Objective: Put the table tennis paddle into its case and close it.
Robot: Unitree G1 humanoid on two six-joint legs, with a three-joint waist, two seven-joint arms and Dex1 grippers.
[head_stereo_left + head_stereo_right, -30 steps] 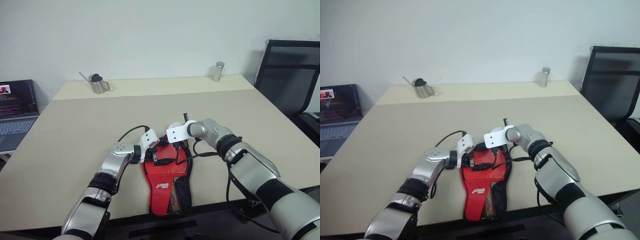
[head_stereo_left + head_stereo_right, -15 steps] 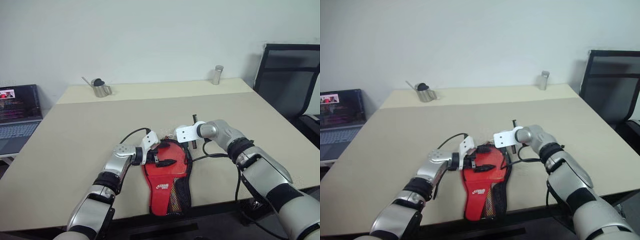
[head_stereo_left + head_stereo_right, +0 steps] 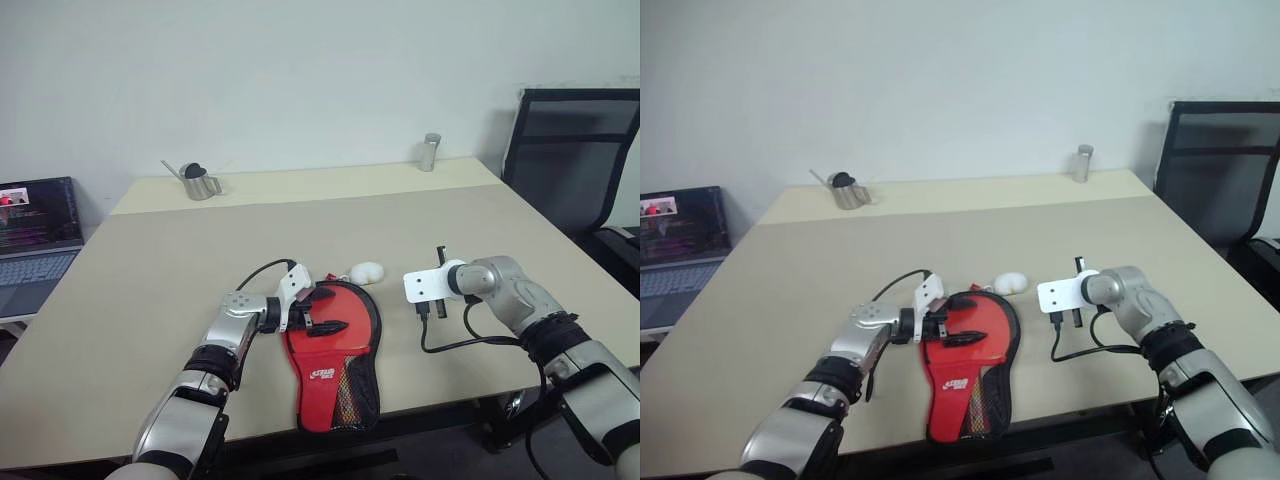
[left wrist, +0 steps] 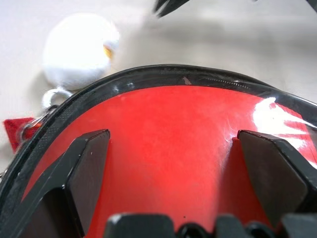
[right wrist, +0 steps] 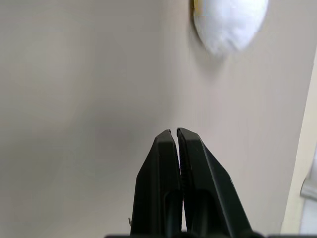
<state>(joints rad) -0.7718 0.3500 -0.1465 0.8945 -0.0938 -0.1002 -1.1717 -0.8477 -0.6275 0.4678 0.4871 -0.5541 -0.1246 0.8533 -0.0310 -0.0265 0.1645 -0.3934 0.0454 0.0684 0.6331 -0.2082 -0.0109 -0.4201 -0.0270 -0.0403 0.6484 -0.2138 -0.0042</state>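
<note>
Swinging off to the right, the pinched-shut right end effector (image 3: 437, 296) has left the case (image 3: 335, 352); the wide-spread left end effector (image 3: 310, 312) straddles its round end on the counter (image 3: 150, 270), closure looking incomplete.

The case (image 3: 333, 352) lies flat near the worktop's (image 3: 150, 270) front edge, red side up, white logo and black mesh pocket toward its narrow end. Black zip edging rims its round end. The paddle cannot be told apart from it.
</note>
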